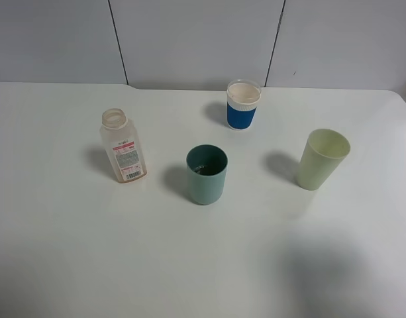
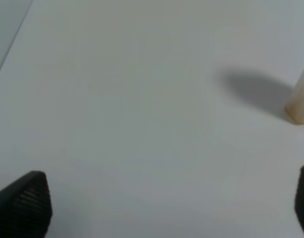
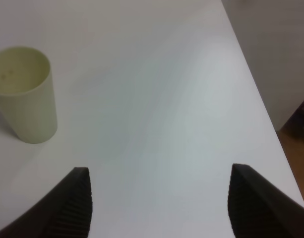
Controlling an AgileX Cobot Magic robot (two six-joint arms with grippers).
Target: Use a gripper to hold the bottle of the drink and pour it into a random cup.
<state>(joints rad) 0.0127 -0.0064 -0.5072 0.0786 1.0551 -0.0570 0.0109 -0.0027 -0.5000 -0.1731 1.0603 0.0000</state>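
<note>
The white table (image 1: 70,252) carries four items, all upright and well apart from one another. The small clear plastic bottle (image 1: 123,146), squarish in body with a wide cream neck and a white-and-pink barcode label, stands on the left part of the table in the exterior high view; its cap is off and only a thin trace of orange-brown tint shows at its base. The plain teal plastic cup (image 1: 206,175) stands near the centre, to the right of the bottle, with its darker interior facing up; a little dark content shows at its bottom, too small to identify. A white cup with a blue band (image 1: 243,105) stands behind the teal cup, toward the rear wall. A pale yellow-green plastic cup (image 1: 322,159) stands on the right part of the table. Neither arm appears in the exterior high view. In the left wrist view, the left gripper (image 2: 166,208) hangs above bare table with its jaws wide apart and holding nothing; the base of the bottle (image 2: 301,101) shows at the frame edge, ahead of the jaws. In the right wrist view, the right gripper (image 3: 159,206) likewise has its jaws apart and empty, with the yellow-green cup (image 3: 25,94) ahead of one black ribbed finger (image 3: 72,208), not touching it.
</note>
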